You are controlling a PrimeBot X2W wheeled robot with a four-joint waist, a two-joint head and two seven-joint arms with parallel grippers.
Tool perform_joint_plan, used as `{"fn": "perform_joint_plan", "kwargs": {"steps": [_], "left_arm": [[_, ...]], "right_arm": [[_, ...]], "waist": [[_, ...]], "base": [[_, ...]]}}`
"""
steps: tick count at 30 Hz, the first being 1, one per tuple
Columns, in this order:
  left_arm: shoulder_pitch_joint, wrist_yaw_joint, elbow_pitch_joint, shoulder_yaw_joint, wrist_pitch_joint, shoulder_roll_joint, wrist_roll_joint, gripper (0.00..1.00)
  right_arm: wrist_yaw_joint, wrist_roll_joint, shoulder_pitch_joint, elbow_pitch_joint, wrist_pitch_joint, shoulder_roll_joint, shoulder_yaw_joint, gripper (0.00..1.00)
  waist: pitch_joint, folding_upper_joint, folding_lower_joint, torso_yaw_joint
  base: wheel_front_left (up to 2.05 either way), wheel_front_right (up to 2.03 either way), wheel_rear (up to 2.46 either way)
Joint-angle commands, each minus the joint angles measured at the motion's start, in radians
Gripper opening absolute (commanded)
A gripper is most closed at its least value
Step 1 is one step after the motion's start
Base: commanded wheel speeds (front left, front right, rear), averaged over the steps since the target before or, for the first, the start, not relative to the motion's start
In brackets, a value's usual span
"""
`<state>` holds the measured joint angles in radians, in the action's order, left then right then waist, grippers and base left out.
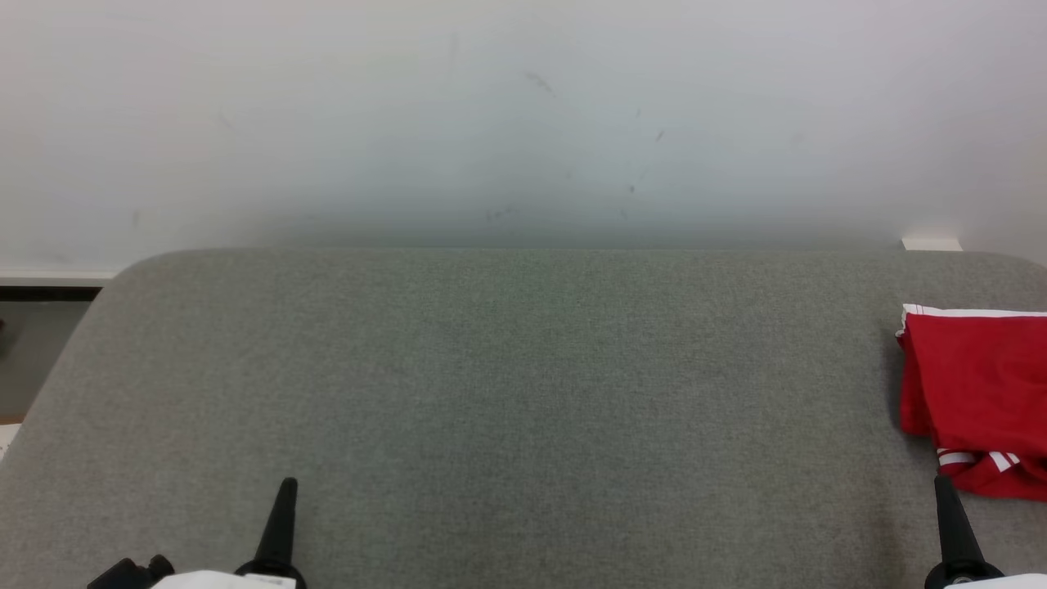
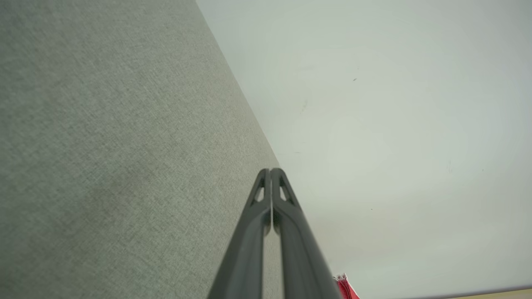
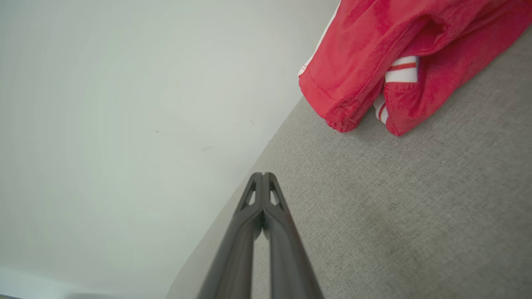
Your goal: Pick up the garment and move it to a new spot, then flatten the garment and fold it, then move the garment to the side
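Since the red garment [image 1: 977,384] lies at the far right of the grey table [image 1: 491,393], just ahead of my right gripper [image 1: 946,495] and slightly outboard, that arm is nearer; my left gripper [image 1: 284,495] sits well apart. Both have their fingers pressed together, empty. The garment's long axis probably runs near-to-far, though the frame edge cuts it off.
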<state>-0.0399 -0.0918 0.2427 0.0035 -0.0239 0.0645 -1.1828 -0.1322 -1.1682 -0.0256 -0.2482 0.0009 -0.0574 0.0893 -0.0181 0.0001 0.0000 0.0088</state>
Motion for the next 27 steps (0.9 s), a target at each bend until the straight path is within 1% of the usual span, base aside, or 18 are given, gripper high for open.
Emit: {"fn": "perform_joint_plan", "kwargs": {"steps": [1, 27], "left_arm": [[-0.02, -0.006, -0.009, 0.009, 0.006, 0.009, -0.028, 0.0], [-0.052, -0.022, -0.007, 0.047, 0.065, 0.012, -0.266, 0.0]], "right_arm": [[0.002, -0.025, -0.025, 0.006, 0.008, -0.001, 0.005, 0.0], [0.002, -0.255, -0.065, 0.0, 0.068, 0.004, 0.018, 0.0]], "waist": [[0.0, -0.0001, 0.0, 0.0], [0.009, -0.0001, 0.0, -0.004]], "base": [[0.0, 0.0, 0.0], [0.0, 0.0, 0.0]]}}
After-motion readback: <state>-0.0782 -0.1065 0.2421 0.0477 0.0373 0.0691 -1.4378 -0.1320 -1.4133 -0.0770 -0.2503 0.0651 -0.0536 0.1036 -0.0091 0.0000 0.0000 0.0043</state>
